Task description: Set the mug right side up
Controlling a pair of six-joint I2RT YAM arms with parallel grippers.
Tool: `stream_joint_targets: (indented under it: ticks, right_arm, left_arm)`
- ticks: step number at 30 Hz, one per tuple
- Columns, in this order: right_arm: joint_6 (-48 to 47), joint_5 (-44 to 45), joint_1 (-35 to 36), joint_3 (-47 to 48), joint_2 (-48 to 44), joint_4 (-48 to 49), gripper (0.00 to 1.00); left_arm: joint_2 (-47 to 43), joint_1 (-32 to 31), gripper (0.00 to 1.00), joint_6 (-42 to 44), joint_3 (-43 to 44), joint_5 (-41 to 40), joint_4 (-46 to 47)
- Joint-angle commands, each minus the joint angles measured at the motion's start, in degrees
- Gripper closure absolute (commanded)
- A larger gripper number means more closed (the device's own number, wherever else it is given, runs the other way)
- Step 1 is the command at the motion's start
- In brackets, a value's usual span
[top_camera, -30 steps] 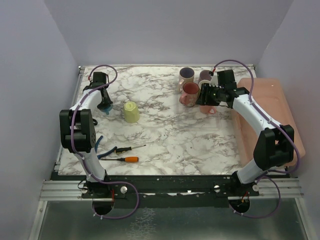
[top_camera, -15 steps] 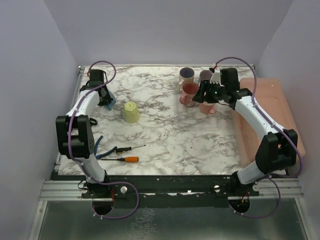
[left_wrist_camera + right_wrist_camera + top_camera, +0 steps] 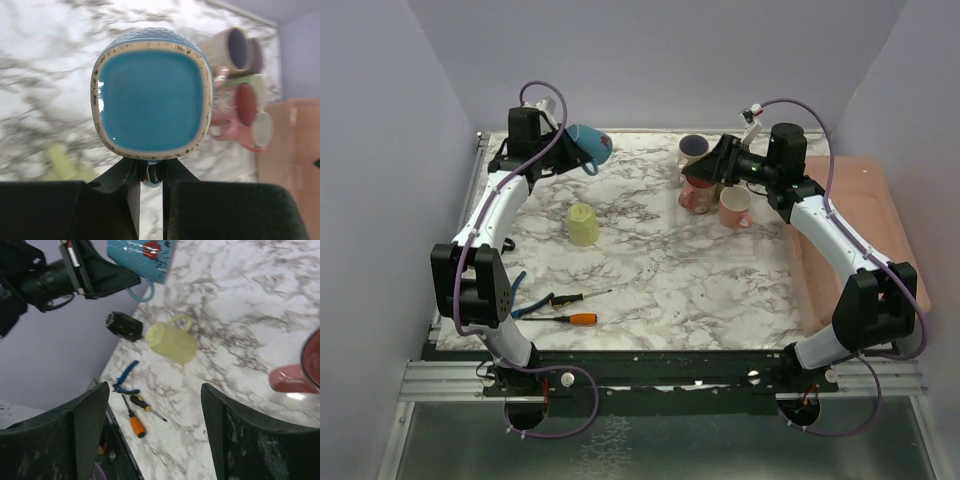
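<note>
The blue mug (image 3: 590, 145) is being held clear of the table (image 3: 650, 270) by the left gripper (image 3: 563, 140). Its jaws are being kept almost closed on a thin part at the mug's edge, where a bit of blue handle is showing between the fingers (image 3: 131, 185). In the left wrist view the mug (image 3: 152, 100) is being carried on its side just ahead of the jaws, with its base turned back toward them. A yellow mug (image 3: 583, 223) is being left on the table below and ahead of these jaws, well apart from them.

The right gripper (image 3: 710, 165) is being held wide open, with nothing being gripped or touched between its fingers (image 3: 90, 425). It is being kept above a group of mugs: a red mug (image 3: 698, 190) just below the jaws, a pink mug (image 3: 735, 207) beside them and a cream mug (image 3: 693, 150) next to their tips. In the right wrist view the yellow mug (image 3: 172, 342), a pair of blue pliers (image 3: 125, 380) and an orange-handled screwdriver (image 3: 136, 425) are being framed between the spread fingers, far past their tips.
</note>
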Motion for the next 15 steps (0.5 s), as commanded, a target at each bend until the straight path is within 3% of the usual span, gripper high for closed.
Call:
stream_joint_targets:
  ticks: [1, 5, 12, 15]
  right_arm:
    - [14.43, -6.88, 1.8, -0.5, 1.51, 17.77, 0.22]
    - [24.27, -5.8, 3.5, -2.0, 2.15, 31.07, 0.22]
    - [31.68, -2.84, 4.89, -0.99, 3.83, 38.19, 0.22]
    - [40.18, -1.81, 4.92, -3.65, 4.34, 48.61, 0.24]
  left_arm:
    - [-4.43, -6.06, 1.0, -11.32, 2.34, 10.12, 17.16]
    - [-5.46, -11.01, 1.0, -16.26, 3.63, 9.45, 23.42]
    - [-6.56, -13.33, 1.0, -31.78, 0.62, 12.37, 41.07]
    - [-6.13, -14.05, 1.0, -35.0, 1.19, 15.14, 43.9]
